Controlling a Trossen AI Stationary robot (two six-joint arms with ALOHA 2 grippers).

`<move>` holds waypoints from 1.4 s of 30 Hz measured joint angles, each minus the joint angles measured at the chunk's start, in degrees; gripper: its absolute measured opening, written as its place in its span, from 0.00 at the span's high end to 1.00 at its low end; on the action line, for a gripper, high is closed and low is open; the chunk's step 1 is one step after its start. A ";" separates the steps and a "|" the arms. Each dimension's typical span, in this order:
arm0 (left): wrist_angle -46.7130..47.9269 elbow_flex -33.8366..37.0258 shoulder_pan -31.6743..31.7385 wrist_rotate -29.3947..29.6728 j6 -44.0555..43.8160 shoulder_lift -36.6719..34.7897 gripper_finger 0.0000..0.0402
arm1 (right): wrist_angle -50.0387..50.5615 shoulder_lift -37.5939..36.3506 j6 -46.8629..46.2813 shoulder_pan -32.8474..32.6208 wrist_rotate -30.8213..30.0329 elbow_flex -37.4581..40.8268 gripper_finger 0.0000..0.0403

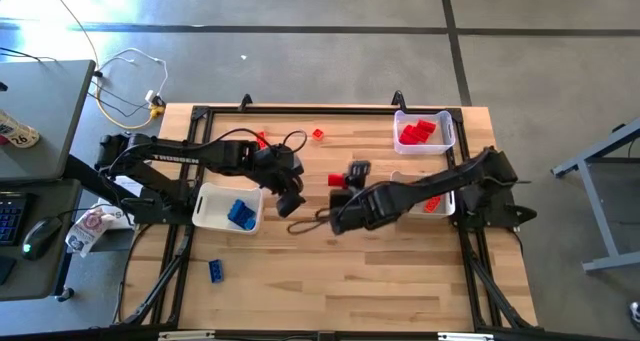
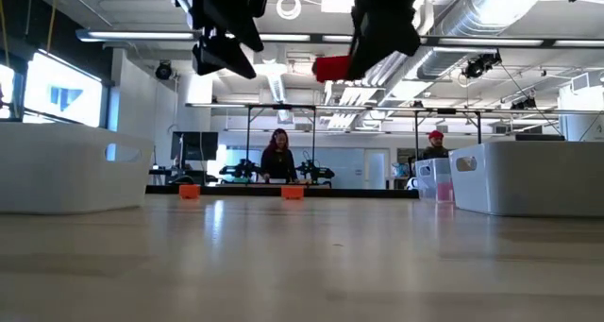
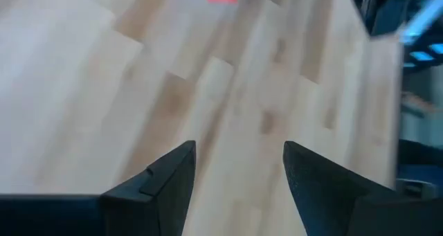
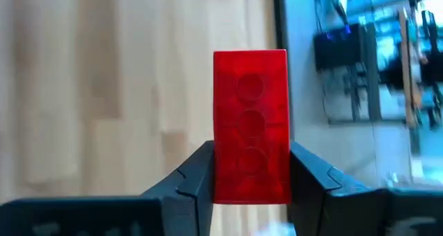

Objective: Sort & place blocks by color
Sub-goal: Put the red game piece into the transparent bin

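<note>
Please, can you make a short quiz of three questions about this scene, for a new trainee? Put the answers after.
1. True or false: the right end effector is shut on a red block.
2. Which colour are the blocks in the white bin beside the left arm? A) red B) blue C) orange
3. Fill in: the left end effector is ____, with nothing between its fingers.

Key:
1. True. The right wrist view shows the red block clamped between both fingers, lifted off the table.
2. B. The blue blocks lie in that bin.
3. Open.
</note>
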State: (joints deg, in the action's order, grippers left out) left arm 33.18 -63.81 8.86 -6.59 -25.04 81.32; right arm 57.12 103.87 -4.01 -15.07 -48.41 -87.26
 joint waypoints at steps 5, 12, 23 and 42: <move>0.04 0.00 0.00 9.09 5.81 0.00 0.49 | 9.76 -0.24 -6.43 4.76 -1.54 0.00 0.72; 0.18 0.00 0.02 20.74 13.57 0.00 0.49 | 16.70 -0.24 -11.60 13.29 -0.85 0.00 0.72; 6.41 0.00 1.75 28.27 16.66 0.00 0.49 | 21.51 -0.22 -13.89 29.18 4.24 0.00 0.72; 8.24 0.75 10.03 28.48 17.76 0.00 0.49 | 24.96 -0.15 -1.16 56.07 25.71 0.00 0.72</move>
State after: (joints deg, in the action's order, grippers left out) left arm 41.42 -63.06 18.90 21.89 -7.28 81.32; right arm 82.08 103.72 -5.17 41.00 -22.70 -87.26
